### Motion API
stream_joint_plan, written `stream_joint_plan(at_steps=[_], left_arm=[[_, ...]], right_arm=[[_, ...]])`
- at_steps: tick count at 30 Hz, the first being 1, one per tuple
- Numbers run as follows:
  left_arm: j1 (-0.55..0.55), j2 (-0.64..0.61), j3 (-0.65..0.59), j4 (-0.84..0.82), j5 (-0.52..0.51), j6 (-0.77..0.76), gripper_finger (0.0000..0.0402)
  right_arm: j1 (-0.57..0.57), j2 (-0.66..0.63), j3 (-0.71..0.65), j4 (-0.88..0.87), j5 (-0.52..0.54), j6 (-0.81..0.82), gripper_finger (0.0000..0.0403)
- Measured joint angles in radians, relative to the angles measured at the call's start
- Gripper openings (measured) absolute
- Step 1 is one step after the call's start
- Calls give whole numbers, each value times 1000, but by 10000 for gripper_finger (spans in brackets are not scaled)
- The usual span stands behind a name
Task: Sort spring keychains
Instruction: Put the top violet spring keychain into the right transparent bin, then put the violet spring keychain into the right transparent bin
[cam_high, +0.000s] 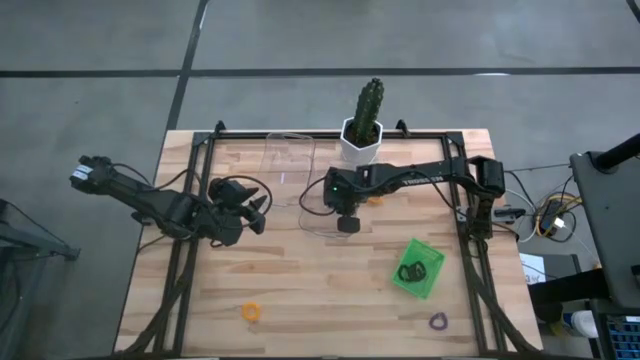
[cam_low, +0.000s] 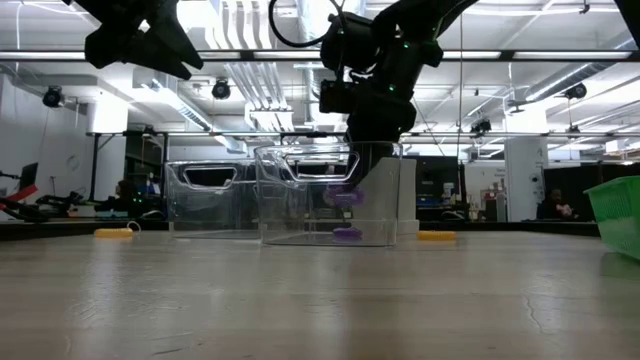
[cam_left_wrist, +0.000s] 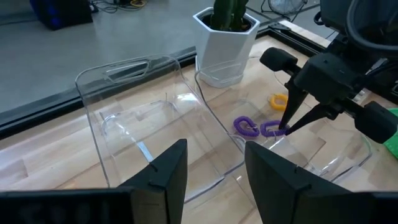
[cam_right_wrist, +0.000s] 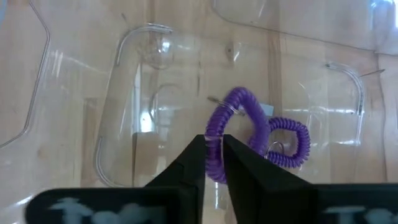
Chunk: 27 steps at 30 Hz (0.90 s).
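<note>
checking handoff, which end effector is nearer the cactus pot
Right. The right end effector hangs over the clear tray just in front of the cactus pot; the left end effector waits farther off, at the table's left side.

Bare wood near the left hand (cam_high: 258, 212), clear trays (cam_high: 290, 152) and cactus pot (cam_high: 362, 141) crowding the far edge

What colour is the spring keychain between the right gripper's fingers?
Purple. The coiled purple spring keychain shows best in the right wrist view, over the clear plastic tray.

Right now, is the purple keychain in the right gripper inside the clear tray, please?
Inside: the right gripper holds the purple keychain within the clear tray's walls, beside another purple one.
</note>
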Motion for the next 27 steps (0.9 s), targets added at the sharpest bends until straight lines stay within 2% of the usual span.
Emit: stream_joint_plan(at_steps=[6,13,20,23,27], left_arm=[[0,0,0,0,0,0,153],[0,0,0,-1,0,0,153],[0,0,0,-1,0,9,153],[0,0,0,-1,0,23,153],[0,0,0,-2,0,26,153]], right_arm=[[0,0,11,5,8,-4,104],[7,-14,56,-35,9,38,122],[86,-57,202,-375,-4,99,118],[150,-82,258,-529,-15,188,114],[269,-124,276,-642,-62,322,111]])
